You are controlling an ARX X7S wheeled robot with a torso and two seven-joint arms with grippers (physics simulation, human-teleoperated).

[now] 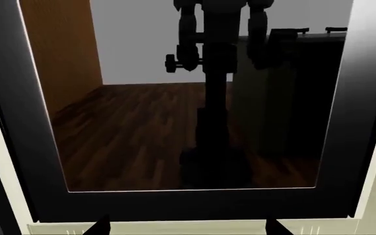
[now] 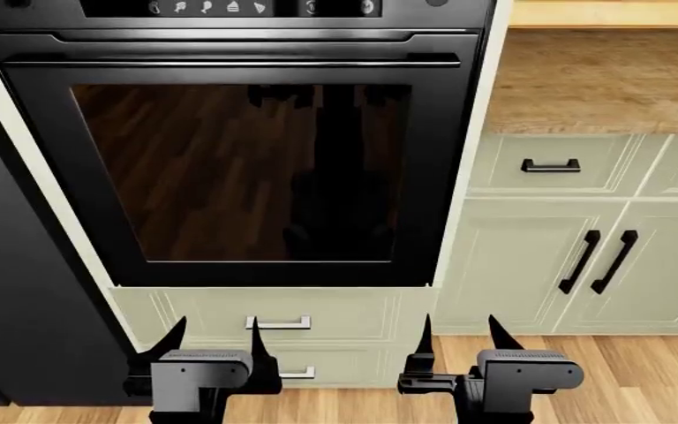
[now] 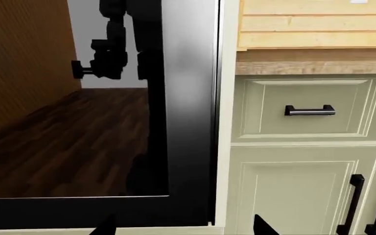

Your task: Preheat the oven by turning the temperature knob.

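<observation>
1. A wheeled two-arm robot faces the built-in oven [image 2: 244, 168], both arms held low near the floor and well short of the appliance; judged from this, the reach toward the controls has not yet begun.
2. The left pincer [image 2: 214, 346] hangs in front of the drawers under the oven, its black pointed fingers spread apart and holding nothing.
3. The right pincer [image 2: 457, 337] is level with it, jaws likewise parted and empty, in front of the seam between the oven column and the pale green cabinets [image 2: 575, 256].
4. The glossy control panel [image 2: 233, 7] runs along the top edge of the head view, with small white icons and round dark dials; the temperature knob is most likely among them, but which dial it is cannot be told at this size.
5. The next move appears to call for raising one arm well above the long bar handle [image 2: 233, 62] to panel height, then closing the fingertips on the dial's ridge to twist it.
6. The dark glass door [image 1: 188, 107] is mirror-smooth, reflecting wood-plank flooring and the robot's own silhouette.
7. Beside the oven, a pale wood-grain worktop [image 2: 604, 84] caps framed cabinet fronts with matte black handles.
</observation>
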